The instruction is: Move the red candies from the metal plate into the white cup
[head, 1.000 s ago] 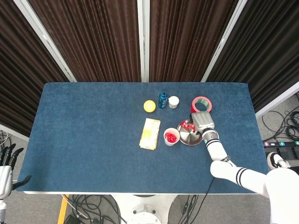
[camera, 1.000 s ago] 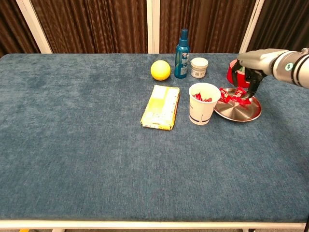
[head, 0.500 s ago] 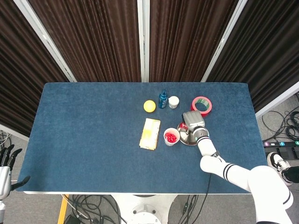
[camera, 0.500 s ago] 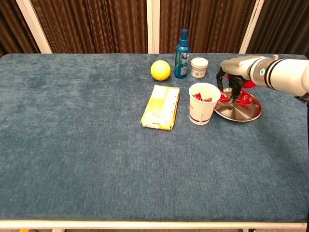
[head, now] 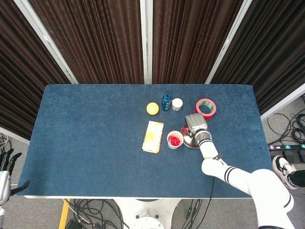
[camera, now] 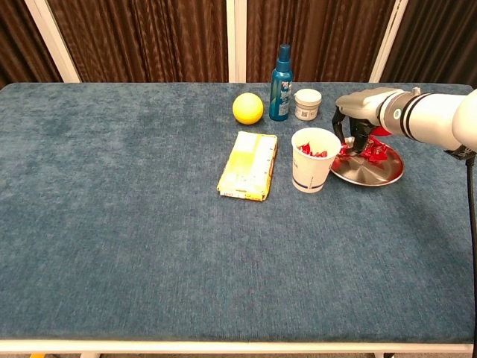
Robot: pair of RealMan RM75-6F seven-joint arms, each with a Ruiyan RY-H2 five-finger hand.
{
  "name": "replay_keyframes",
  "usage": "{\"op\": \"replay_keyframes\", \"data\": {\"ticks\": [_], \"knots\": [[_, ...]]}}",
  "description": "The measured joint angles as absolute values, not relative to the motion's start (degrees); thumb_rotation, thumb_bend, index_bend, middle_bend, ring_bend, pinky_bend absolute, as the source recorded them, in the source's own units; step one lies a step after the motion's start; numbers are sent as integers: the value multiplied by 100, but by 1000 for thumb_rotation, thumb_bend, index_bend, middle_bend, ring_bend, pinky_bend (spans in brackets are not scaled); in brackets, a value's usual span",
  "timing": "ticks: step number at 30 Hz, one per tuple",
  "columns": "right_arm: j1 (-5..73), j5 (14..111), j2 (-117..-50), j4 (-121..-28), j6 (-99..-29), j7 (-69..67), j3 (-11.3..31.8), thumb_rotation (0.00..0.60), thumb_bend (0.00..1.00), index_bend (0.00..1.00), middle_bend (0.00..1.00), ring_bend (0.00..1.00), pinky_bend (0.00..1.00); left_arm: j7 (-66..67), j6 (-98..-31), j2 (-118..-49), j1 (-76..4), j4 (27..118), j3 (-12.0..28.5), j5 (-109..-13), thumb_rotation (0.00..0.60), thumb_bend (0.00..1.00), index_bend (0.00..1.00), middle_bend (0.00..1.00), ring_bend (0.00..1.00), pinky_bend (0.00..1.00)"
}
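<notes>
The metal plate (head: 192, 142) (camera: 373, 177) lies right of the white cup (head: 175, 140) (camera: 311, 173). Several red candies (camera: 375, 153) lie on its far side, and more red candies (head: 174, 140) fill the cup. My right hand (head: 196, 122) (camera: 363, 104) hangs over the plate's left part. Its fingers point down with thumb and fingers apart, their tips among the candies near the cup. I cannot see a candy gripped. My left hand (head: 5, 164) hangs off the table's near left corner, fingers spread, holding nothing.
A yellow packet (head: 153, 136) (camera: 248, 165) lies just left of the cup. Behind stand a yellow ball (head: 152, 108) (camera: 248, 109), a blue spray bottle (head: 166, 101) (camera: 282, 74) and a small white jar (head: 177, 104) (camera: 307, 104). A red tape roll (head: 206, 107) lies behind the plate.
My right hand has moved left across the plate, from its right side to its left side by the cup. The left hand has barely moved.
</notes>
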State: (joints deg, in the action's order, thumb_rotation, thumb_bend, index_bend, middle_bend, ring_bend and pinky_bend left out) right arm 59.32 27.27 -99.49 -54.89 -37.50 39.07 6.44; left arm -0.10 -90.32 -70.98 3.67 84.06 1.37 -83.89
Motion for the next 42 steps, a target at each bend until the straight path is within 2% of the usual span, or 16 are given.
{"op": "replay_keyframes", "data": {"ticks": [11,21,26,31,35,42], "knots": [[5809,2988,-9563,-6114,-4010,3634,783,600,327,585,935,906,1000,-28,-9101,-7087,392,8408,143,-8430,600,0,224,169,91,163],[5382,4117,-8167,-8358,-4798,2943,1055,600,325,586,935,906,1000,59,-9147,-7038,362,8511,165,-8511,600,0,225,169,91,163],[5190,4866,-7568,-9314,-4955,2560,1095,600,323,586,935,905,1000,101,-9165,-7021,362,8562,164,-8527,600,0,224,169,91,163],[5183,5099,-7625,-9453,-4830,2482,944,600,312,563,935,904,1000,102,-9164,-7006,388,8574,155,-8491,600,0,224,169,90,163],[5231,5116,-7800,-9362,-4716,2511,818,600,307,473,935,903,1000,98,-9156,-7015,392,8566,149,-8488,600,0,224,169,90,163],[5288,5133,-7891,-9297,-4743,2545,770,600,250,383,935,902,1000,73,-9150,-7031,406,8533,148,-8464,600,0,224,169,90,163]]}}
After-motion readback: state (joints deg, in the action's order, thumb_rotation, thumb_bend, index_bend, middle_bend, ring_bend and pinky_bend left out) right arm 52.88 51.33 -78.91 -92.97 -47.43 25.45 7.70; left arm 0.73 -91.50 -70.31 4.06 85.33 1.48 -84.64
